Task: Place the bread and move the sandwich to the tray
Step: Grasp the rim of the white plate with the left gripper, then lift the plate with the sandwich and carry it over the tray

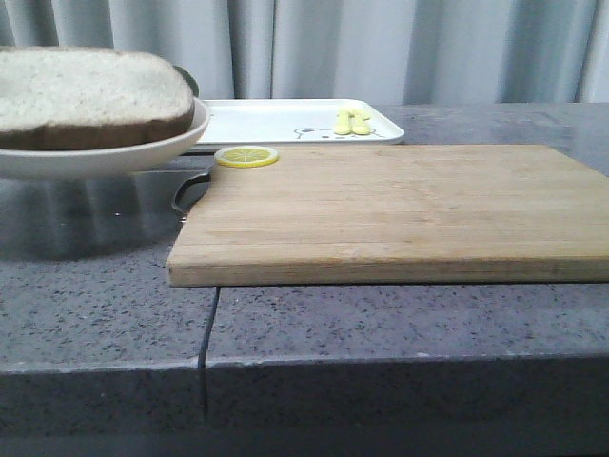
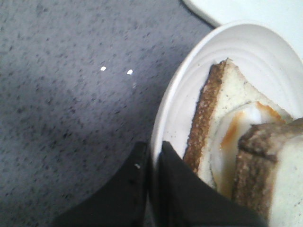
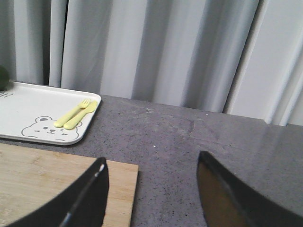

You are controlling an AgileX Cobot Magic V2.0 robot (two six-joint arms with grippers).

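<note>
**Plate and sandwich held by the rim, off the counter at the left**

The sandwich sits on its round white plate at the far left of the front view, cut off by the picture's edge. The plate appears raised above the grey counter, with a shadow on the stone beneath it. From the front only the top bread slice shows: a pale face and brown crust; the egg is hidden there.

In the left wrist view the left gripper is clamped on the plate's rim, one dark finger on each side, with no gap visible. Inside lie the lower slice with its brown crust, a strip of egg white with an orange smear, and a blurred upper slice covering most of it and running out of the picture. The yolk itself cannot be made out.

The tray lies behind the plate and the wooden cutting board, with its near left part hidden by the plate. A yellow fork and spoon rest on it beside a bear drawing. A lemon slice lies at the board's far left corner. A dark green thing at the tray's edge is too cropped to identify.

The right gripper is held back from the board's far right corner, fingers wide apart and empty. Grey curtains hang behind.
</note>
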